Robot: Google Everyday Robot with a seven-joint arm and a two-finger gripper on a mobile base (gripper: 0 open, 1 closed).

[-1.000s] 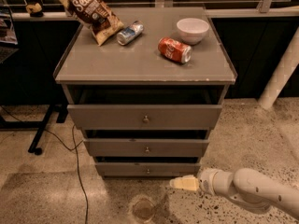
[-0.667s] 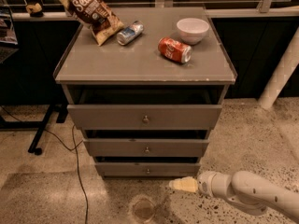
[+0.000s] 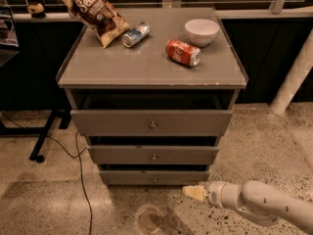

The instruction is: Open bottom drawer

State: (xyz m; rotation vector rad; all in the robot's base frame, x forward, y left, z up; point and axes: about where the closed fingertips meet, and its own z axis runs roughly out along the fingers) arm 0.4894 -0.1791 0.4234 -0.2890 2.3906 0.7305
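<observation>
Bottom drawer [image 3: 127, 177] handling is judged first, from the single camera view. It is expected to be a rigid, boxy part that slides straight out toward the camera on its runners. It should be neither fragile nor soft, and moderate in weight unless loaded, though its contents cannot be seen. Hold is best taken at the small round metal knob [image 3: 154, 179] at the centre of the front. That knob is smooth and small, so a slipping grip is to be reckoned with, and a squarely centred pinch with a level pull is called for.

In looks, the drawer is a plain grey panel, the thinnest and narrowest of three fronts. It is set lowest in the grey drawer cabinet [image 3: 73, 77], just above the speckled floor [image 3: 274, 146], with a dark gap above its upper edge. It may already stand slightly proud of the frame, but that cannot be settled from this angle.

The hand [image 3: 190, 192] is seen low at the right, cream-tipped on a white arm [image 3: 259, 204]. It points left, lies below and to the right of the knob, and is apart from the front. Whether it is open or closed cannot be told, and nothing is seen in its hold.
</observation>
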